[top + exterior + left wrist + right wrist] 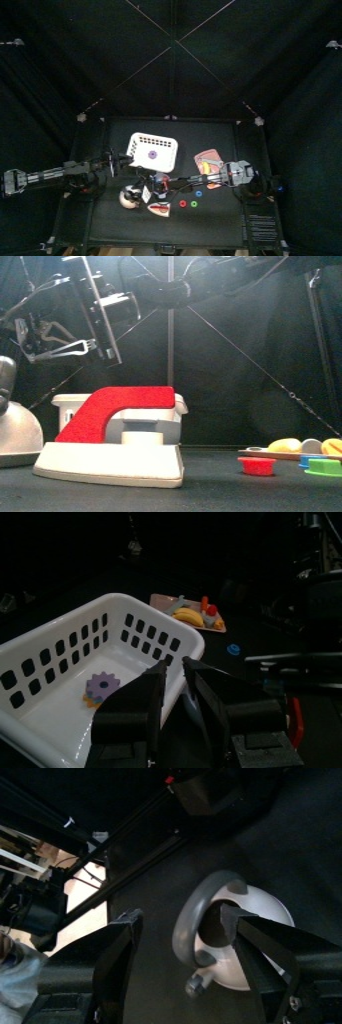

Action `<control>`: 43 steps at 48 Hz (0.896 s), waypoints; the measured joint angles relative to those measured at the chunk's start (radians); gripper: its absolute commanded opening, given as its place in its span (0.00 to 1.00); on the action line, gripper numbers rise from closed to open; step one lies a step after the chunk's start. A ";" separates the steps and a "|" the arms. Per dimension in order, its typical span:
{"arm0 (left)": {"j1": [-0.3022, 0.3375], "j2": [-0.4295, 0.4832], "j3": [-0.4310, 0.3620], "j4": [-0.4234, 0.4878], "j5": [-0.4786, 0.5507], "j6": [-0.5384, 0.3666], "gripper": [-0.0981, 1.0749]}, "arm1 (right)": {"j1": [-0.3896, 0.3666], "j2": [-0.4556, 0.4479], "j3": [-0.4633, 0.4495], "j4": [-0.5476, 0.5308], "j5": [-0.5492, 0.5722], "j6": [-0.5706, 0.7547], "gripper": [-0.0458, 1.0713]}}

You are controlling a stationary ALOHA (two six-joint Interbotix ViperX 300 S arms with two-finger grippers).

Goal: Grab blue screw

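My left pincer [171, 680] hangs over the near rim of the white basket [74, 652], jaws narrow with a slim gap, holding nothing; a purple gear-shaped piece [102, 687] lies inside the basket on its floor; the blue screw [234, 649] sits on the dark surface [274, 622] beyond the basket's far corner, apart from it, near a small tray of yellow and red pieces [194, 612]; from above, the blue screw [199, 194] lies below the basket [151, 148], just above a green piece [195, 203]; my right pincer [181, 933] is spread wide, empty, over a white and grey kettle [241, 933].
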 measured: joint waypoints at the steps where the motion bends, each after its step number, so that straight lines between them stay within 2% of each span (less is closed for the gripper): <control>1: 0.000 0.000 -0.002 0.000 0.000 0.002 0.64 | 0.002 -0.014 0.014 -0.002 0.008 0.000 0.89; 7: 0.000 0.000 -0.002 0.000 0.000 0.002 0.64 | 0.003 -0.081 0.098 0.005 0.072 0.000 0.89; 16: 0.000 0.000 -0.002 0.000 0.000 0.002 0.64 | 0.003 -0.163 0.181 0.043 0.239 0.002 0.89; 25: -0.002 0.000 0.000 0.000 0.000 0.002 0.64 | 0.003 -0.179 0.184 0.061 0.437 0.002 0.89; 30: -0.002 0.000 0.000 0.000 0.000 0.000 0.64 | 0.003 -0.179 0.183 0.063 0.511 0.002 0.88; 43: 0.000 0.000 0.000 0.000 0.000 0.002 0.64 | 0.003 -0.141 0.176 0.080 0.555 0.000 0.84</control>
